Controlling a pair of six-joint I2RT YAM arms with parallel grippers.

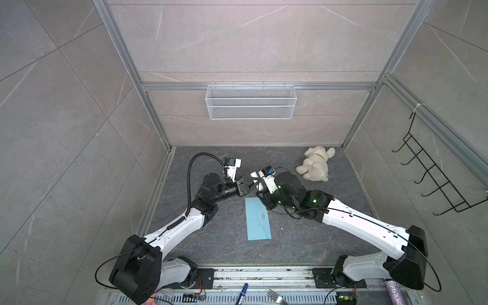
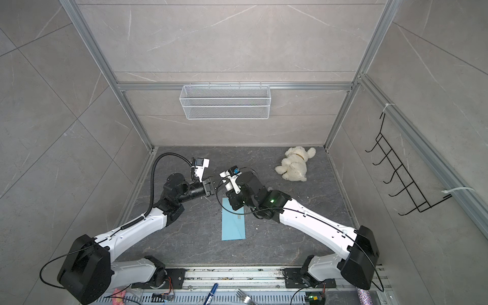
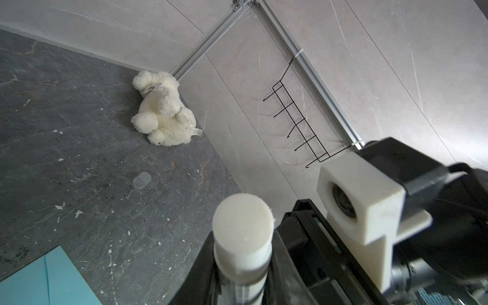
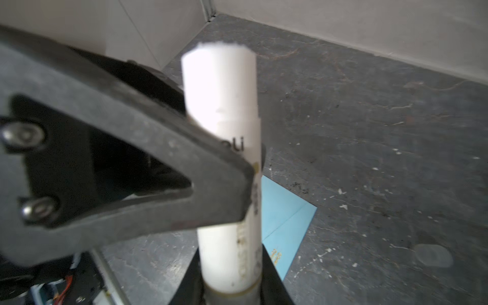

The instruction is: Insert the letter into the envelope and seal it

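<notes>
Plush toy (image 1: 315, 165) lies near the far right corner, a clear cap (image 3: 142, 180) sits loose on the dark surface (image 1: 303, 245), and a wire basket (image 1: 250, 101) hangs on the back wall. The envelope (image 1: 257, 219) lies flat mid-surface, its far corner hidden by the right wrist. Both arms bend inward and meet near its far end; left pincer (image 3: 241, 264) and right pincer (image 4: 232, 285) each pinch one white tube (image 4: 221, 87).

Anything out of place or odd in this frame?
A small clear cap lies loose on the table, apart from the envelope. A white plush bear lies sprawled in the far right corner, unrelated to the task.
</notes>
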